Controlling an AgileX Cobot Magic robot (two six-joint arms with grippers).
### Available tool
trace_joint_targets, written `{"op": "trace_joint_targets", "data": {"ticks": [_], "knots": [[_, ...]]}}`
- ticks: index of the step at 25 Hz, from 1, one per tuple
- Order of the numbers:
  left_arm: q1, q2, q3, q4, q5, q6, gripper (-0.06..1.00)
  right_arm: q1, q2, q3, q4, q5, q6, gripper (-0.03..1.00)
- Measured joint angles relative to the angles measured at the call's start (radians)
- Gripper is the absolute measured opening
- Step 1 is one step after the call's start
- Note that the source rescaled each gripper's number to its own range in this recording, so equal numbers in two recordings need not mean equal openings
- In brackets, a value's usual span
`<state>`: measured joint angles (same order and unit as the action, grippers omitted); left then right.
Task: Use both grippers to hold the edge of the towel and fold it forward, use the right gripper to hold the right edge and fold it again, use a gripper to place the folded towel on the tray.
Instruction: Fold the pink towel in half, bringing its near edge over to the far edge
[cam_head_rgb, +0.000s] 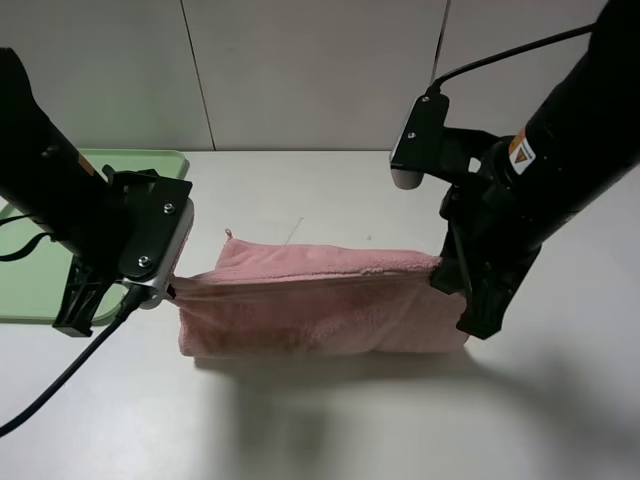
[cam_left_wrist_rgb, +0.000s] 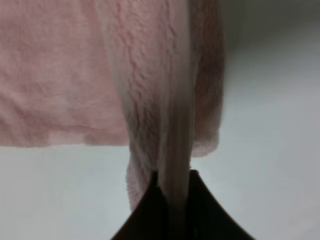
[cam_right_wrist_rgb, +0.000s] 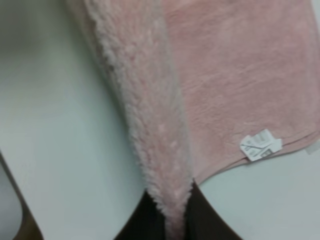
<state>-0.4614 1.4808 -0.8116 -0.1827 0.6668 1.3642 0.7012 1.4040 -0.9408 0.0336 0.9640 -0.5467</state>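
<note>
The fold will likely go best if both arms carry the held edge level and taut, then lay it flush on the opposite hem. The left arm (cam_head_rgb: 50, 190) and right arm (cam_head_rgb: 580, 130) lean inward, their jaws clamped on the towel's (cam_head_rgb: 320, 320) raised edge. The rest of it drapes onto the surface (cam_head_rgb: 330, 420), right of the tray (cam_head_rgb: 25, 295).

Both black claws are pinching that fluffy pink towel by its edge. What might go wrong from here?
The shut left black claw gripper and right black claw gripper each grip only a thin strip of hem on the pink fluffy terry-cloth towel; it might slip free. The edge is stretched between them, so uneven motion may leave a crooked fold.
</note>
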Motion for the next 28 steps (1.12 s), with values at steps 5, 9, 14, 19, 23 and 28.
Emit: {"op": "trace_joint_targets", "data": {"ticks": [5,9,14,19,23,28], "knots": [[0.002,0.020,0.000,0.008,-0.079,0.000,0.00,-0.056,0.084,-0.079,-0.003,0.036,-0.003,0.00],[0.024,0.054,0.000,0.001,-0.160,0.000,0.00,-0.094,0.122,-0.109,0.002,0.031,-0.024,0.00],[0.037,0.108,0.000,-0.001,-0.236,0.000,0.00,-0.104,0.152,-0.112,0.005,-0.002,-0.038,0.00],[0.037,0.152,0.000,0.005,-0.310,0.000,0.00,-0.110,0.204,-0.154,-0.014,-0.009,-0.040,0.00],[0.037,0.182,0.000,0.012,-0.386,0.000,0.00,-0.112,0.246,-0.200,-0.051,-0.009,-0.040,0.00],[0.037,0.205,0.000,0.017,-0.473,0.000,0.00,-0.112,0.256,-0.211,-0.077,-0.015,-0.040,0.00]]}}
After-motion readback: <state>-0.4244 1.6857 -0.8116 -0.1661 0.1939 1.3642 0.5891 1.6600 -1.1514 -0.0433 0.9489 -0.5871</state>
